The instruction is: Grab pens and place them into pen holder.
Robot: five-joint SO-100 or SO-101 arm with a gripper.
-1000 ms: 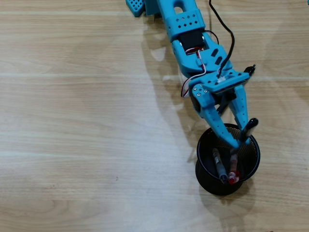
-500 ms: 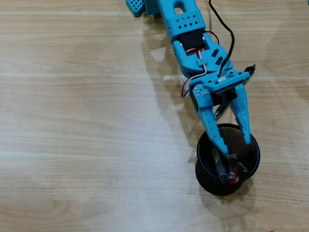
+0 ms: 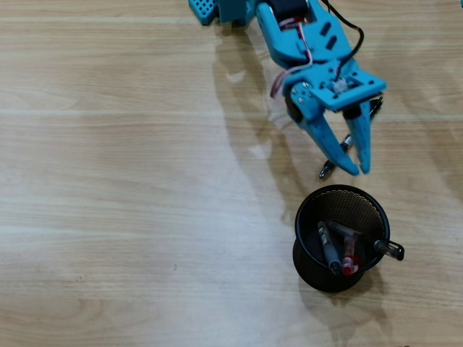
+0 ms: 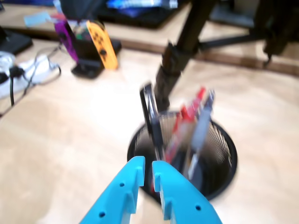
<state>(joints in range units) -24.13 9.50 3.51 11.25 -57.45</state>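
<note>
The black mesh pen holder [image 3: 307, 217] stands at the lower right of the overhead view, with three pens in it. These are a grey-black one [image 3: 327, 249], a red and clear one [image 3: 349, 262], and one whose black cap [image 3: 390, 250] sticks out over the right rim. Another pen [image 3: 326, 170] lies on the table above the holder, mostly hidden under my gripper [image 3: 358, 170]. The blue jaws stand almost together with nothing between them, above and apart from the holder. The wrist view is blurred and shows my gripper [image 4: 148, 163] in front of the holder [image 4: 226, 154] with the pens leaning in it.
The wooden table [image 3: 130, 202] stretches bare to the left in the overhead view. In the wrist view a black stand leg [image 4: 180, 56] rises just behind the holder. Game controllers [image 4: 100, 44] and cables [image 4: 18, 74] sit at the far left.
A pen was let go into the holder and now leans over its right rim. The gripper then drew back up and away from the holder, and its jaws narrowed.
</note>
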